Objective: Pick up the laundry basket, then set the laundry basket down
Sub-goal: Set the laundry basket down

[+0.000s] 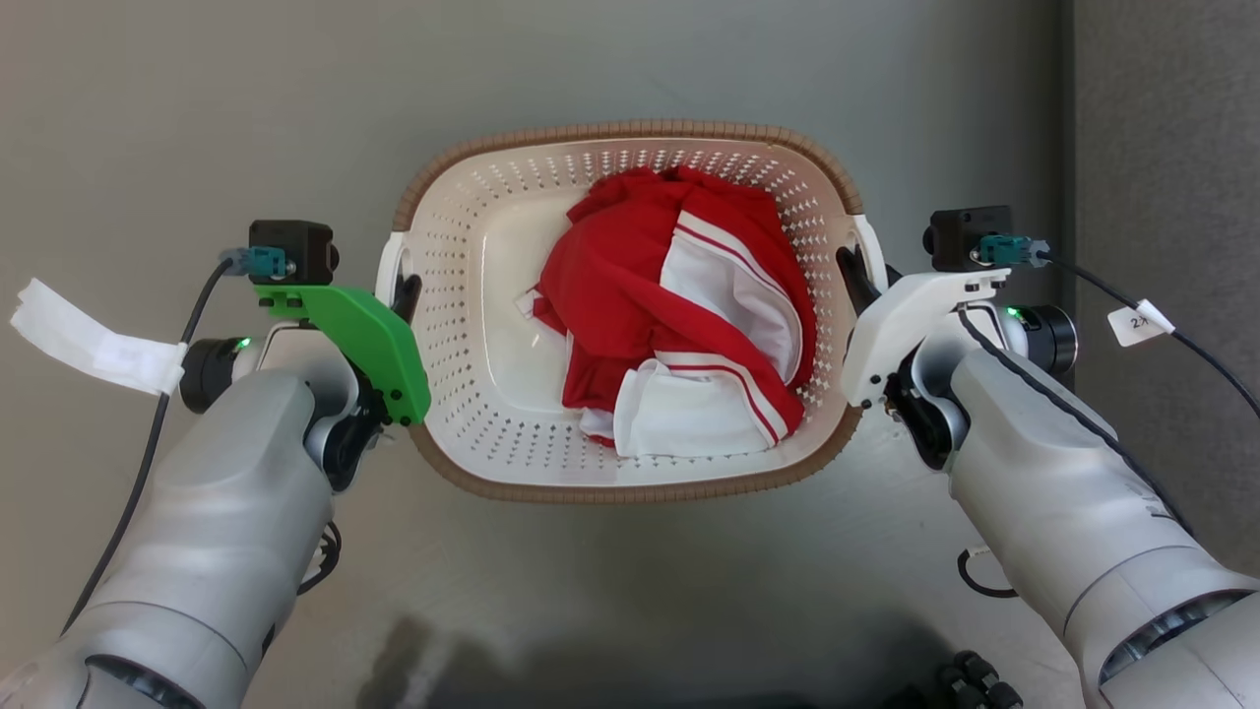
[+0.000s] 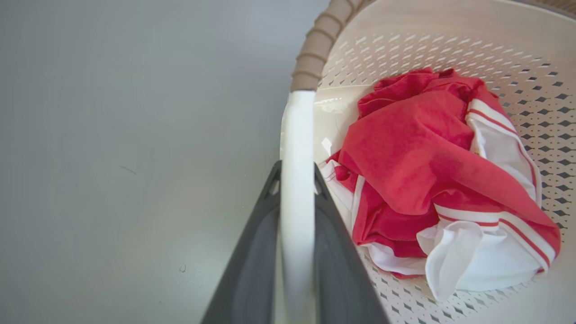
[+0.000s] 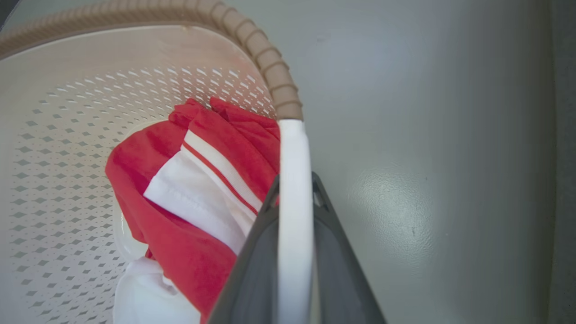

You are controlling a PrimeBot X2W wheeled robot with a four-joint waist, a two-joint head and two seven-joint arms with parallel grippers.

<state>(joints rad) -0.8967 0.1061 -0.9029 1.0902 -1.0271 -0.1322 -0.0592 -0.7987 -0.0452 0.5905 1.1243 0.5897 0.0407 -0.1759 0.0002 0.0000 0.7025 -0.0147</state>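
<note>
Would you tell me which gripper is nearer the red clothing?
Right. The right gripper holds the basket handle beside the red clothing; the left gripper holds the far handle.

Seemingly a robotics test lab: plain grey floor [image 1: 197, 98] and paper cable tags [image 1: 94, 340] on the rig.

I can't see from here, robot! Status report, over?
Left pincer shut on laundry basket, left handle. Right pincer shut on right handle. Red and white clothes inside. No obstacle seen.

You see bright, even light, a soft sheen on the floor [image 3: 387, 198], a shadow at the head view's bottom edge, and blurred fingers [image 2: 252, 270] in both wrist views.
</note>
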